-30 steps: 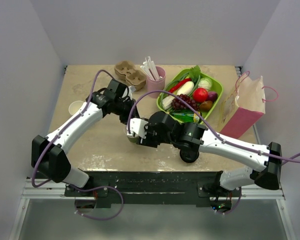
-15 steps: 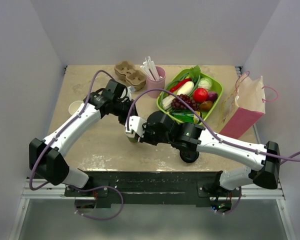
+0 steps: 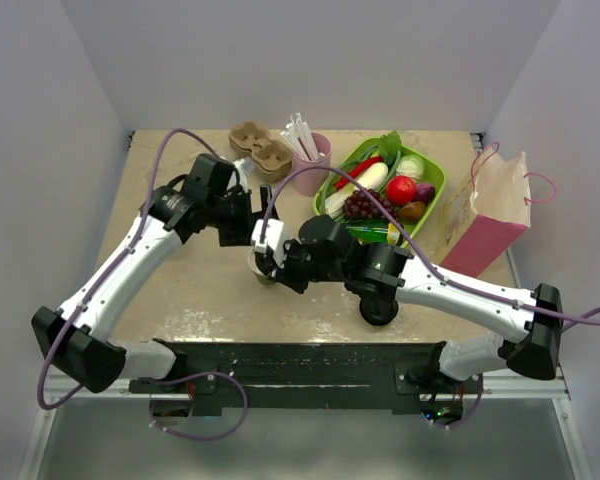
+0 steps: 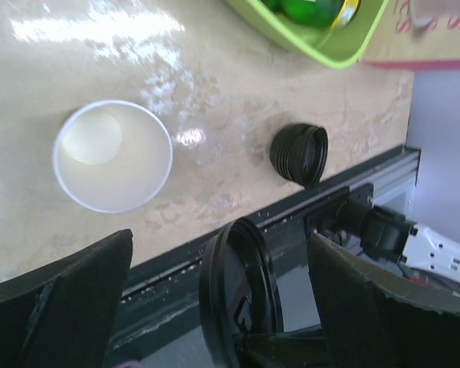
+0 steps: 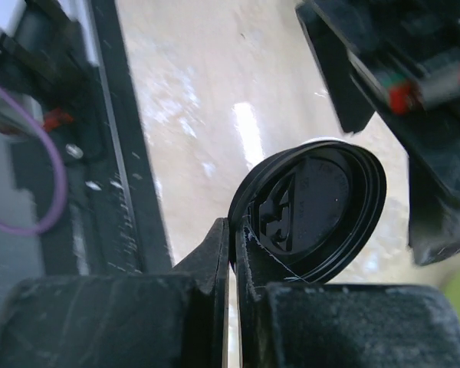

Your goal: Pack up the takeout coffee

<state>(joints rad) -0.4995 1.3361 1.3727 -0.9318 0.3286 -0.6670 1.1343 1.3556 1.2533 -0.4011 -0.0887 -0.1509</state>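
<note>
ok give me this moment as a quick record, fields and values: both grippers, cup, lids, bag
right gripper: shut on the rim of the black lid, which is held on edge above the table
left gripper: open, one finger on each side of that lid, gaps showing
cup: lidless, white inside, upright on the table
black ribbed round piece: loose on the table near the front edge
pink bag: standing at the right side
green tray: behind the cup
task state: cup not lidded, not bagged
</note>
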